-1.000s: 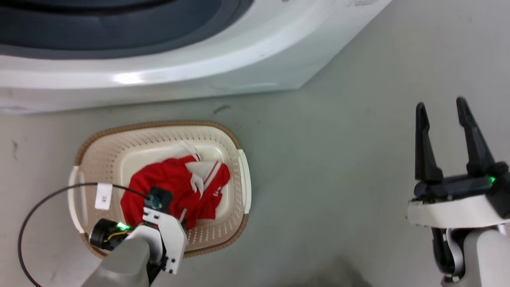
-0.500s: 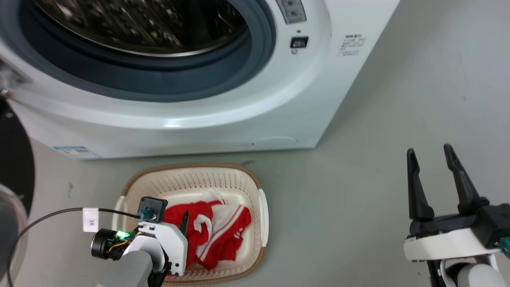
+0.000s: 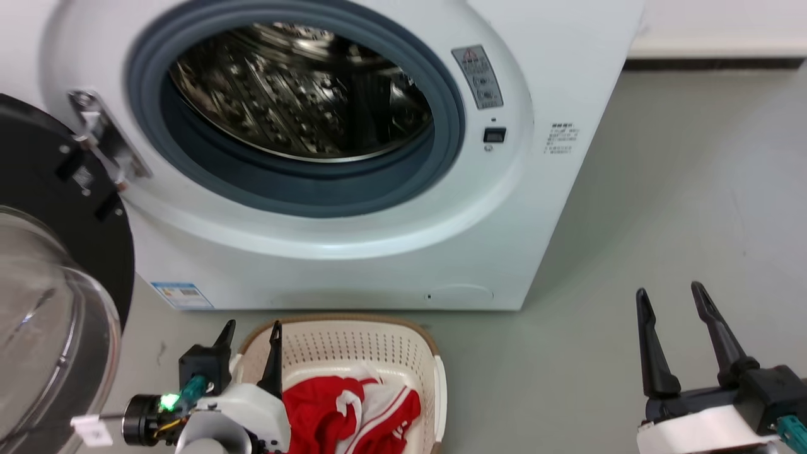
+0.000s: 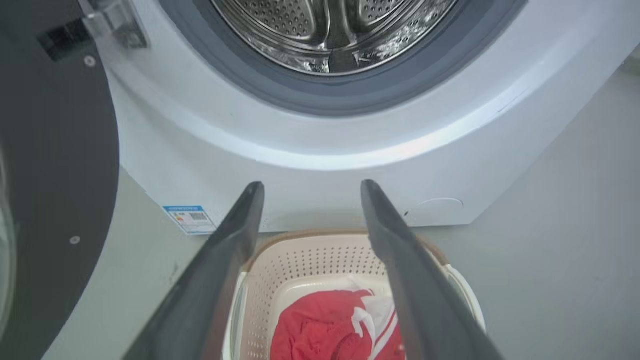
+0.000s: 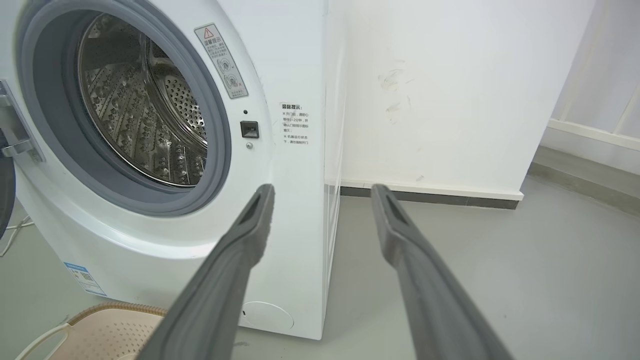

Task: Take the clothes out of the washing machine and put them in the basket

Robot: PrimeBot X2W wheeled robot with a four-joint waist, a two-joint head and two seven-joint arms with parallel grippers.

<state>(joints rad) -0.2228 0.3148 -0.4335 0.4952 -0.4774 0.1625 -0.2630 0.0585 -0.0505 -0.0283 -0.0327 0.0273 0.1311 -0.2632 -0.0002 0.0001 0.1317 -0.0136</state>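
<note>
Left hand (image 3: 252, 325) spread, clothes (image 3: 328, 416) nearby in basket (image 3: 378, 347)

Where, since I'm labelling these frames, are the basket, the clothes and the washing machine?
basket (image 3: 353, 343): head view, on its perforated back wall.
clothes (image 3: 312, 413): head view, on the red fabric lying in the basket.
washing machine (image 3: 353, 271): head view, on the white front panel below the round opening.

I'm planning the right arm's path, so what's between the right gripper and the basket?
In the head view, the stretch between the right gripper and the basket is bare grey floor.
</note>
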